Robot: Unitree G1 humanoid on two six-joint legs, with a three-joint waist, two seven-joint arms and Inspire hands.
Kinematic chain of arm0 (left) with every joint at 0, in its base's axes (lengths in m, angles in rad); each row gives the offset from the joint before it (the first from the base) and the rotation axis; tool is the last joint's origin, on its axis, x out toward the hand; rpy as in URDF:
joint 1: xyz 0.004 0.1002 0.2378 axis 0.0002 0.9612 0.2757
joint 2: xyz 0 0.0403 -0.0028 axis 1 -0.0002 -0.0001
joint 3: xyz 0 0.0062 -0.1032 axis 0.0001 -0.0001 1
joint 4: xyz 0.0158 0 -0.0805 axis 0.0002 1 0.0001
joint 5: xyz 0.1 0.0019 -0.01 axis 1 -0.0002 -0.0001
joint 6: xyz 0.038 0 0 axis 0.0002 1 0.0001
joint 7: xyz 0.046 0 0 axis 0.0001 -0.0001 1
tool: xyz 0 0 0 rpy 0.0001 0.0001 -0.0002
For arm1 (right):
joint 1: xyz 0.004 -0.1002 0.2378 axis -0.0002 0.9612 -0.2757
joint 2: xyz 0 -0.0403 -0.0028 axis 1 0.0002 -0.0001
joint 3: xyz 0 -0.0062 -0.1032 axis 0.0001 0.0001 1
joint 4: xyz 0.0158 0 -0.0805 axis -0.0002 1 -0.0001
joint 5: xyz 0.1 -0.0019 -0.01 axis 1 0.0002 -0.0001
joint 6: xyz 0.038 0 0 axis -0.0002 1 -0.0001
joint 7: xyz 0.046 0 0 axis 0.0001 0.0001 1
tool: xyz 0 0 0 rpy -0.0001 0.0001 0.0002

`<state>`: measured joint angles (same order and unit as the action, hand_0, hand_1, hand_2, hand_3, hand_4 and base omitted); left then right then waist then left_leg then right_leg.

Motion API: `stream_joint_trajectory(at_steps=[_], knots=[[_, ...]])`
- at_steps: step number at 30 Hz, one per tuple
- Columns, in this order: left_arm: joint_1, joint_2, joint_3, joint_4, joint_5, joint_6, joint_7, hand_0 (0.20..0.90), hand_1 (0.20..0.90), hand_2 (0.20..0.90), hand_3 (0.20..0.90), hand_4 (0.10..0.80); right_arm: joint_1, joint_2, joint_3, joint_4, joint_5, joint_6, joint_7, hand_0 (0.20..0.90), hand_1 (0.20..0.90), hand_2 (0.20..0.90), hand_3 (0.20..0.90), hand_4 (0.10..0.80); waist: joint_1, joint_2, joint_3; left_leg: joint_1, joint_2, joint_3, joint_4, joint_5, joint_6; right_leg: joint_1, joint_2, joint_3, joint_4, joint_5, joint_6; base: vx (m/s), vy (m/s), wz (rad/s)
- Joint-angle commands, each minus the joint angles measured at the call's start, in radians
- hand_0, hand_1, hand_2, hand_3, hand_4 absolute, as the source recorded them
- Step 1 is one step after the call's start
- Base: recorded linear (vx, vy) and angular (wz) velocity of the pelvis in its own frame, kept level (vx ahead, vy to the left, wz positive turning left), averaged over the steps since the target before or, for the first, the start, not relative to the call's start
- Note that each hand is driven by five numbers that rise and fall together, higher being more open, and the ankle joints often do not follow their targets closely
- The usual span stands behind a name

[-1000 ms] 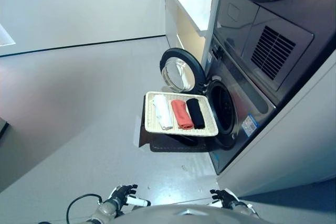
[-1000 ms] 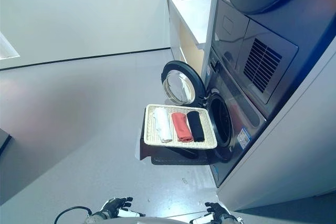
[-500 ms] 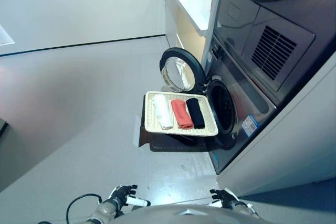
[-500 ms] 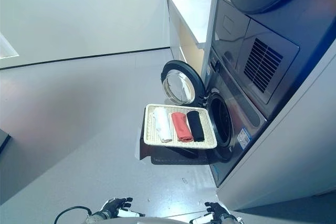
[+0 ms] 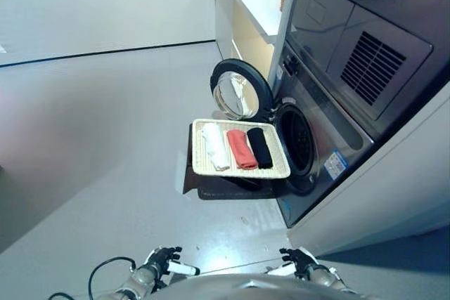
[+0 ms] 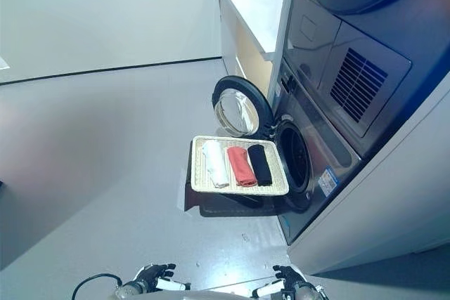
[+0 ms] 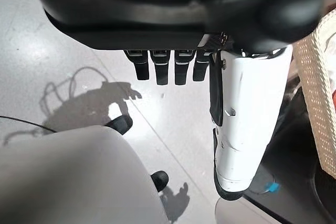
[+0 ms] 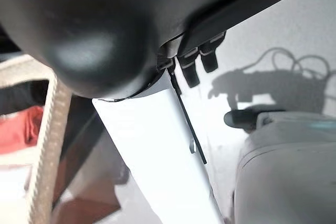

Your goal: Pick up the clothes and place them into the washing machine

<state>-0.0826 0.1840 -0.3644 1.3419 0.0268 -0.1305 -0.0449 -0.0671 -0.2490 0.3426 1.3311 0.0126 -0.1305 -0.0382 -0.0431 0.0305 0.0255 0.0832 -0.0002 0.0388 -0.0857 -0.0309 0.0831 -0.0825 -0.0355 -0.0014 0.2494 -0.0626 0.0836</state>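
Progress: nothing is loaded yet — by my judgement the task stands at its very start.
Clothes: three rolled pieces lie side by side in the woven tray (image 5: 200,166): a white roll (image 5: 214,147), a red roll (image 5: 241,149) and a black roll (image 5: 259,147), each touching or just beside its neighbour.
Tray: it rests on a dark stand (image 5: 225,189) right before the washing machine (image 5: 320,142), at about 12 o'clock from the robot and well apart from both hands.
Washer door: the round door (image 5: 239,93) is swung open, at 11 o'clock from the drum opening (image 5: 295,142), so the way in looks free (the drum's inside is too dark to judge).
Left hand (image 7: 173,66): low at 7 o'clock in the head views, fingers straight and relaxed, empty.
Right hand (image 8: 197,61): low at 5 o'clock, fingers loosely extended, carrying nothing as far as its wrist view shows.
Left to do: close in on the tray, take each roll, carry it into the drum — all three remain.
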Motion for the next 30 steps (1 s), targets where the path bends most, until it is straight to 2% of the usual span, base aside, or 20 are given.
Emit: stream_joint_trajectory(at_steps=[1,3,5,6,7,8,9,10,12,15,16,18,20,21,23,26,27,28,29,30], knots=[[-0.050,0.020,0.025,0.043,-0.004,-0.013,0.003,0.900,0.900,0.900,0.900,0.800,-0.044,0.004,-0.018,0.044,0.039,-0.002,-0.002,0.900,0.900,0.900,0.900,0.800,-0.005,-0.013,0.006,0.033,-0.066,-0.063,0.015,-0.031,0.002,-0.095,-0.020,0.014,0.260,0.106,0.017,0.136,0.050,0.08],[-0.048,0.025,0.030,0.060,0.000,-0.009,0.010,0.900,0.900,0.900,0.900,0.800,-0.038,0.003,-0.043,0.051,0.069,-0.004,-0.005,0.900,0.900,0.900,0.900,0.800,-0.017,-0.009,0.013,0.073,-0.063,-0.079,0.004,-0.052,-0.005,-0.159,-0.017,-0.022,0.191,0.085,0.002,0.217,0.010,0.17],[-0.049,0.026,0.034,0.066,0.002,-0.009,0.012,0.900,0.900,0.900,0.900,0.800,-0.040,0.002,-0.048,0.052,0.069,-0.004,-0.007,0.900,0.900,0.900,0.900,0.800,-0.022,-0.010,0.015,0.088,-0.066,-0.090,0.000,-0.063,-0.009,-0.174,-0.027,-0.043,0.126,0.098,0.001,0.156,-0.045,0.23],[-0.050,0.025,0.034,0.068,0.002,-0.011,0.013,0.900,0.900,0.900,0.900,0.800,-0.042,0.000,-0.050,0.051,0.068,-0.005,-0.008,0.900,0.900,0.900,0.900,0.800,-0.029,-0.014,0.019,0.101,-0.068,-0.100,-0.002,-0.076,-0.015,-0.188,-0.047,-0.060,0.043,0.128,0.009,0.285,-0.115,0.17],[-0.055,0.023,0.034,0.074,0.001,-0.013,0.017,0.900,0.900,0.900,0.900,0.800,-0.045,0.001,-0.058,0.048,0.065,-0.001,-0.011,0.900,0.900,0.900,0.900,0.800,-0.047,-0.023,0.030,0.138,-0.073,-0.121,-0.002,-0.107,-0.027,-0.220,-0.074,-0.083,-0.133,0.217,0.035,0.371,-0.154,0.17],[-0.059,0.025,0.037,0.076,-0.001,-0.015,0.021,0.900,0.900,0.900,0.900,0.800,-0.044,0.003,-0.059,0.047,0.059,0.001,-0.012,0.900,0.900,0.900,0.900,0.800,-0.059,-0.030,0.034,0.158,-0.075,-0.130,-0.002,-0.120,-0.036,-0.252,-0.089,-0.092,-0.201,0.260,0.050,0.395,-0.149,0.25],[-0.061,0.025,0.036,0.076,-0.003,-0.017,0.024,0.900,0.900,0.900,0.900,0.800,-0.044,0.004,-0.060,0.047,0.056,0.004,-0.012,0.900,0.900,0.900,0.900,0.800,-0.067,-0.023,0.040,0.178,-0.061,-0.135,-0.002,-0.135,-0.045,-0.255,-0.086,-0.101,-0.261,0.289,0.061,0.195,-0.073,0.26],[-0.061,0.024,0.036,0.076,-0.003,-0.017,0.024,0.900,0.900,0.900,0.900,0.800,-0.044,0.004,-0.060,0.047,0.056,0.004,-0.012,0.900,0.900,0.900,0.900,0.800,-0.067,-0.023,0.041,0.179,-0.060,-0.135,-0.002,-0.135,-0.045,-0.254,-0.085,-0.102,-0.262,0.290,0.061,0.186,-0.068,0.29],[-0.056,0.019,0.043,0.076,-0.011,-0.020,0.028,0.900,0.900,0.900,0.900,0.800,-0.028,0.009,-0.066,0.046,0.050,0.011,-0.011,0.900,0.900,0.900,0.900,0.800,-0.084,-0.027,0.032,0.227,-0.044,-0.155,-0.002,-0.171,-0.065,-0.275,-0.092,-0.102,-0.293,0.326,0.070,0.315,-0.160,0.17],[-0.044,0.005,0.031,0.077,-0.014,-0.022,0.027,0.900,0.900,0.900,0.900,0.800,-0.010,0.006,-0.065,0.038,0.051,0.008,-0.009,0.900,0.900,0.900,0.900,0.800,-0.102,-0.025,0.001,0.250,-0.014,-0.180,-0.002,-0.193,-0.076,-0.259,-0.073,-0.053,-0.300,0.351,0.055,0.306,-0.180,0.32],[-0.044,0.005,0.031,0.076,-0.014,-0.022,0.027,0.900,0.900,0.900,0.900,0.800,-0.009,0.006,-0.065,0.038,0.051,0.008,-0.009,0.900,0.900,0.900,0.900,0.800,-0.101,-0.023,0.001,0.251,-0.012,-0.180,-0.002,-0.194,-0.076,-0.259,-0.071,-0.053,-0.300,0.350,0.055,0.272,-0.196,0.81],[-0.035,-0.013,0.020,0.074,-0.025,-0.022,0.026,0.900,0.900,0.900,0.900,0.800,-0.011,-0.005,-0.054,0.022,0.047,0.001,-0.005,0.900,0.900,0.900,0.900,0.800,-0.103,0.009,-0.021,0.253,0.020,-0.193,0.003,-0.143,-0.087,-0.250,-0.034,-0.043,-0.288,0.344,0.037,0.274,-0.215,0.68],[-0.034,-0.015,0.019,0.072,-0.028,-0.022,0.028,0.900,0.900,0.900,0.900,0.800,-0.015,-0.008,-0.048,0.016,0.044,-0.002,-0.001,0.900,0.900,0.900,0.900,0.800,-0.103,0.017,-0.028,0.246,0.030,-0.199,0.028,-0.118,-0.095,-0.247,-0.018,-0.042,-0.279,0.335,0.027,0.197,-0.165,-0.06],[-0.041,-0.016,0.013,0.065,-0.032,-0.023,0.032,0.900,0.900,0.900,0.900,0.800,-0.021,-0.015,-0.041,0.005,0.040,-0.006,0.000,0.900,0.900,0.900,0.900,0.800,-0.105,0.029,-0.036,0.229,0.043,-0.205,0.084,-0.066,-0.114,-0.228,0.005,-0.044,-0.276,0.315,0.008,0.232,-0.187,-0.17],[-0.055,-0.016,0.007,0.049,-0.043,-0.024,0.036,0.900,0.900,0.900,0.900,0.800,-0.030,-0.025,-0.041,-0.002,0.044,-0.009,-0.002,0.900,0.900,0.900,0.900,0.800,-0.107,0.040,-0.040,0.202,0.056,-0.206,0.174,0.008,-0.143,-0.197,0.024,-0.045,-0.282,0.287,-0.012,0.251,-0.198,-0.19],[-0.082,-0.029,0.000,0.009,-0.069,-0.031,0.044,0.900,0.900,0.900,0.900,0.800,-0.042,-0.036,-0.025,-0.007,0.043,-0.010,-0.005,0.900,0.900,0.900,0.900,0.800,-0.101,0.044,-0.040,0.152,0.057,-0.209,0.323,0.129,-0.176,-0.125,0.050,-0.037,-0.302,0.241,-0.046,0.204,-0.163,-0.04],[-0.082,-0.029,0.000,0.008,-0.069,-0.030,0.044,0.900,0.900,0.900,0.900,0.800,-0.042,-0.036,-0.025,-0.007,0.043,-0.010,-0.005,0.900,0.900,0.900,0.900,0.800,-0.101,0.044,-0.039,0.152,0.057,-0.209,0.325,0.128,-0.176,-0.125,0.050,-0.038,-0.302,0.240,-0.046,0.241,-0.194,-0.13],[-0.088,-0.032,0.000,-0.013,-0.088,-0.033,0.047,0.900,0.900,0.900,0.900,0.800,-0.049,-0.041,-0.017,-0.008,0.041,-0.009,-0.006,0.900,0.900,0.900,0.900,0.800,-0.089,0.029,-0.029,0.106,0.037,-0.212,0.458,0.185,-0.182,-0.076,0.053,-0.028,-0.308,0.214,-0.067,0.149,-0.121,-0.09],[-0.089,-0.032,0.000,-0.013,-0.088,-0.033,0.047,0.900,0.900,0.900,0.900,0.800,-0.049,-0.041,-0.018,-0.008,0.041,-0.009,-0.006,0.900,0.900,0.900,0.900,0.800,-0.089,0.029,-0.028,0.105,0.037,-0.213,0.462,0.184,-0.182,-0.075,0.053,-0.029,-0.307,0.214,-0.067,0.240,-0.197,-0.06],[-0.091,-0.034,0.003,-0.017,-0.091,-0.034,0.048,0.900,0.900,0.900,0.900,0.800,-0.053,-0.041,-0.010,-0.011,0.036,-0.009,-0.004,0.900,0.900,0.900,0.900,0.800,-0.082,0.015,-0.022,0.081,0.015,-0.221,0.552,0.209,-0.183,-0.053,0.051,-0.021,-0.307,0.204,-0.075,0.242,-0.199,-0.14]])
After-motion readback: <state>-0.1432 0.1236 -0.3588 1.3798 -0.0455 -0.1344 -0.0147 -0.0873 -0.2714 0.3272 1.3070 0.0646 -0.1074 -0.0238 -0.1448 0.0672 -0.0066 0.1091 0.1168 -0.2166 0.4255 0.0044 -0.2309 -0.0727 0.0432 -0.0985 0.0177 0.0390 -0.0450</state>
